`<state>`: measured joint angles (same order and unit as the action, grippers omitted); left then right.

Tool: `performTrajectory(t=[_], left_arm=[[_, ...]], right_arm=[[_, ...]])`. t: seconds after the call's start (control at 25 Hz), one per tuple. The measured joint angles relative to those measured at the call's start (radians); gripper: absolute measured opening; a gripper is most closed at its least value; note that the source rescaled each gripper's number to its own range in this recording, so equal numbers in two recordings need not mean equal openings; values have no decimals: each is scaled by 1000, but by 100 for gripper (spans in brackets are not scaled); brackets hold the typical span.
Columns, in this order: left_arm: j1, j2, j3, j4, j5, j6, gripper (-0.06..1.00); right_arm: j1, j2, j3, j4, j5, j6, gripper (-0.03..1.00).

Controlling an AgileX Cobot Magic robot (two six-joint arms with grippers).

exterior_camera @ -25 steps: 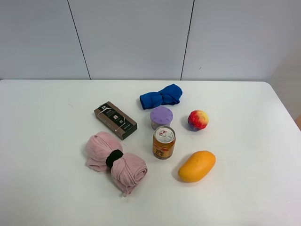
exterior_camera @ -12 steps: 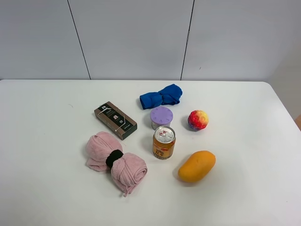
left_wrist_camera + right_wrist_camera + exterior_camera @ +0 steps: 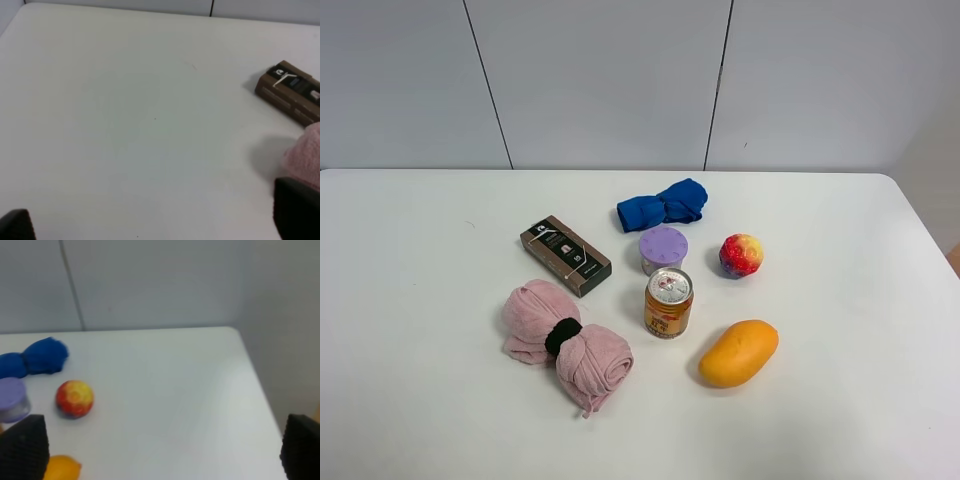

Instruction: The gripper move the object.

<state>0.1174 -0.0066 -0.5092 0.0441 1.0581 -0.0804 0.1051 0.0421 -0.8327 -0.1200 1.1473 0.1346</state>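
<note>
The flat dark-brown box (image 3: pixel 565 255) with white print lies diagonally on the white table, left of centre, and nothing is touching it. It also shows in the left wrist view (image 3: pixel 290 92), far from the fingers. No arm shows in the exterior high view. The left gripper (image 3: pixel 155 220) shows only two dark fingertips (image 3: pixel 297 210) at the frame's corners, wide apart with nothing between them. The right gripper (image 3: pixel 162 450) likewise shows dark fingertips (image 3: pixel 22 447) wide apart and empty, above the table's right side.
A pink rolled towel (image 3: pixel 565 342) lies just in front of the box. An orange-gold can (image 3: pixel 668 302), a purple cup (image 3: pixel 663 249), a blue cloth (image 3: pixel 662 205), a red-yellow ball (image 3: pixel 741 254) and a mango (image 3: pixel 738 353) stand to its right.
</note>
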Motion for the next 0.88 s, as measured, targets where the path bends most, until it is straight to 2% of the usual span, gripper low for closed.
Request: performTrajectory(t=[0.24, 0.48, 0.72, 0.88], left_arm=[[0, 0, 0, 0, 0, 0, 100], [0, 0, 0, 0, 0, 0, 100], [0, 0, 0, 0, 0, 0, 100], [0, 0, 0, 0, 0, 0, 100]], right_arm=[[21, -18, 137, -3, 32, 1, 80], [21, -45, 275, 0, 15, -2, 80], [16, -45, 301, 37, -42, -9, 80], [-28, -45, 316, 45, -54, -28, 80]])
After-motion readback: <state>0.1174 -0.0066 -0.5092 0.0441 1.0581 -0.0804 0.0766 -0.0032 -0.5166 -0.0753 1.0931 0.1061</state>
